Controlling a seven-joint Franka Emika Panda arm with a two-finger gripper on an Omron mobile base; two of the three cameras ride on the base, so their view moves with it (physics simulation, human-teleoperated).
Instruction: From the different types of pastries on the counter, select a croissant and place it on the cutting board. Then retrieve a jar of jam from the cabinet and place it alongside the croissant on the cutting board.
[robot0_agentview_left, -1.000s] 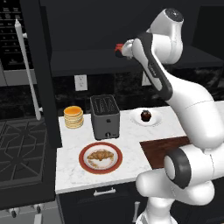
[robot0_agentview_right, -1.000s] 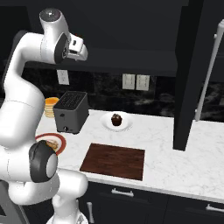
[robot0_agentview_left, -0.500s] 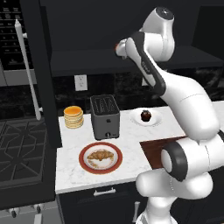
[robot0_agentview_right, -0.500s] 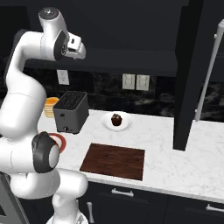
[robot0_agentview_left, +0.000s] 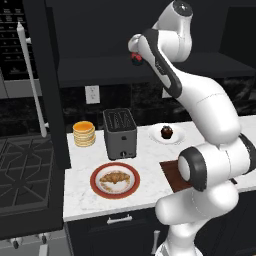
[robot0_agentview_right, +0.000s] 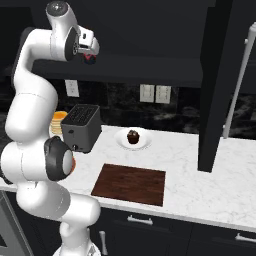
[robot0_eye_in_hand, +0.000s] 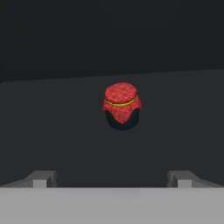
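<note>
On the desk (robot0_agentview_left: 90, 197), the croissant (robot0_agentview_left: 114, 177) lies on a plate (robot0_agentview_left: 99, 186) near the front edge. Behind the plate stands a toaster (robot0_agentview_left: 120, 133), with the stack of pancakes (robot0_agentview_left: 84, 134) to its left and the cupcake (robot0_agentview_left: 166, 132) on a small plate (robot0_agentview_left: 179, 135) to its right. The cutting board (robot0_agentview_right: 131, 183) lies in front of the cupcake, right of the croissant's plate. Above, the jar of jam (robot0_eye_in_hand: 122, 105) sits on the shelf (robot0_eye_in_hand: 57, 131) inside the cabinet (robot0_agentview_right: 150, 30), with the fingers (robot0_eye_in_hand: 40, 179) spread before it.

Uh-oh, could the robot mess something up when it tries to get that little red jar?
Maybe. The jar of jam is small and stands back on the cabinet shelf, so the open gripper might knock it over or push it deeper. Also, the croissant lies on the red-rimmed plate, while the cutting board is bare, so that step looks skipped.
</note>
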